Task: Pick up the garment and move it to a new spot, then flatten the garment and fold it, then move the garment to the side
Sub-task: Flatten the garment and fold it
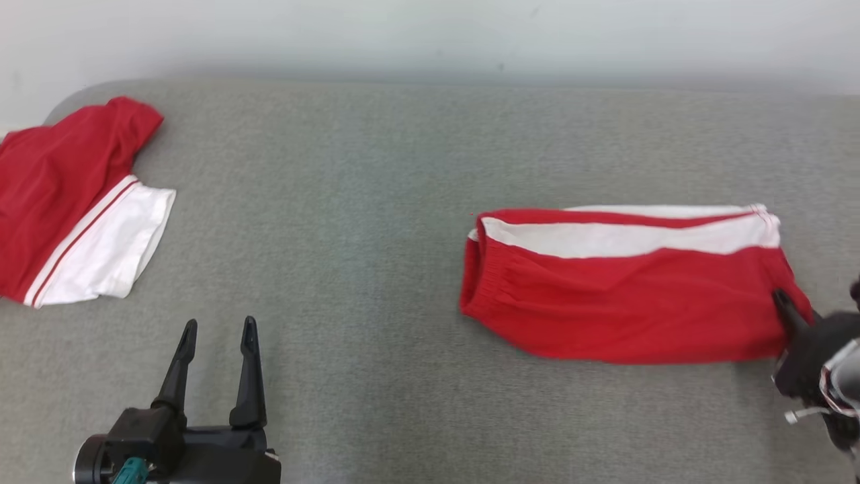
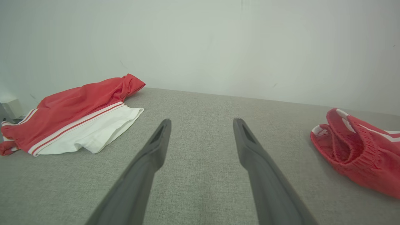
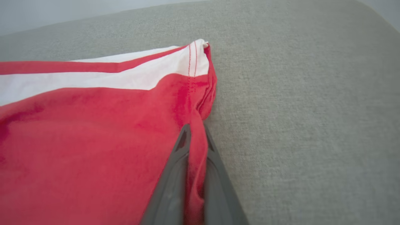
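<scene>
The folded red fabric garment with a white band lies at 3 o'clock in the head view, elastic waistband toward the middle and hem toward the right edge. It appears already flattened and folded, so the step in hand is judged to be the move to the side.

The right end effector, at 4 o'clock, is closed almost completely on the near right corner of the garment. In the right wrist view a ridge of red cloth is seen pinched between its two dark fingers.

Because a single corner is held, the fold could be dragged open. The garment would best be slid low across the surface, drawn away from the waistband end so that the layers trail flat rather than bunch. A lift should be kept small, since the free layers would be expected to hang and unfold.

The left end effector, at 7 o'clock, is spread wide and holds nothing. It could be brought to the waistband end if support is wanted.

The grey woven-covered desk is soft and slightly textured, so some friction against the cloth is to be expected. Behind it, at 12 o'clock, a pale plain wall is seen. A second red and white garment lies loosely at 9 o'clock, well apart from the first. A small white box is seen beyond it in the left wrist view.
</scene>
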Available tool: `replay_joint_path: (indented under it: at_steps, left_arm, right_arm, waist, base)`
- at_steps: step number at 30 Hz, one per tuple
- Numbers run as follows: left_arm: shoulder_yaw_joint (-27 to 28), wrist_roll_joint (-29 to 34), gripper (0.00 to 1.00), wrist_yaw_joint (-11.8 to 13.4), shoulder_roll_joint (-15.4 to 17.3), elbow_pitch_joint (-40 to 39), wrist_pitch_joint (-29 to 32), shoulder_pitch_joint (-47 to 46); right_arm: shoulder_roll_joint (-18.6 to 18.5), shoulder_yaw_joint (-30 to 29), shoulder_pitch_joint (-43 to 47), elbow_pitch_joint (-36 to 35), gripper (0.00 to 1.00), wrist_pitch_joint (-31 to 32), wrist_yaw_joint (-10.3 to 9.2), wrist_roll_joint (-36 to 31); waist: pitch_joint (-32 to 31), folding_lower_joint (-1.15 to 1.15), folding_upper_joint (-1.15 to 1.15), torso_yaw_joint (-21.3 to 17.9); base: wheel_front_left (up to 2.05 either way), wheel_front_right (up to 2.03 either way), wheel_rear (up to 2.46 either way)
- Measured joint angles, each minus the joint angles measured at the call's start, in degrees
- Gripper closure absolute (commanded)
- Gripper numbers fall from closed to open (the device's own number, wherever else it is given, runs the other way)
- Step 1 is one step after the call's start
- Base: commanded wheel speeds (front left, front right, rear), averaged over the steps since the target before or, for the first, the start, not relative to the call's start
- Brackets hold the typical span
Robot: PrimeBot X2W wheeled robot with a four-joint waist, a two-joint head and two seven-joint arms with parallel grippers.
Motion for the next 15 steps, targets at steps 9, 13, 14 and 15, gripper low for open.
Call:
replay_joint_path:
  at_steps: [9, 13, 14, 15]
  left_arm:
    - [0.53, 0.0, 0.0, -0.08, -0.01, -0.25, 0.0, 1.75]
    - [0.38, -0.02, 0.0, -0.02, 0.0, -0.33, 0.0, 1.94]
    - [0.19, -0.02, 0.0, -0.01, 0.0, -0.36, 0.0, 1.98]
    - [0.02, -0.03, 0.0, -0.01, -0.01, -0.38, 0.0, 2.07]
  right_arm:
    - [-3.35, -2.52, 5.24, -3.77, 1.0, -1.03, 0.0, 1.08]
    - [-2.89, -3.32, 5.28, -5.78, 1.0, -1.42, 0.0, -0.19]
    - [-2.75, -3.47, 5.28, -6.45, 1.0, -1.46, 0.0, -0.6]
    - [-2.56, -3.72, 5.28, -7.27, 1.0, -1.52, 0.0, -0.91]
  waist:
    - [-2.3, 0.0, 0.0, -2.96]
    - [-2.93, 0.0, 0.0, -3.44]
    - [-3.05, 0.0, 0.0, -3.46]
    - [-3.15, 0.0, 0.0, -3.45]
  base:
    - [0.0, 0.0, 0.0]
    - [0.0, 0.0, 0.0]
    - [0.0, 0.0, 0.0]
    - [0.0, 0.0, 0.0]
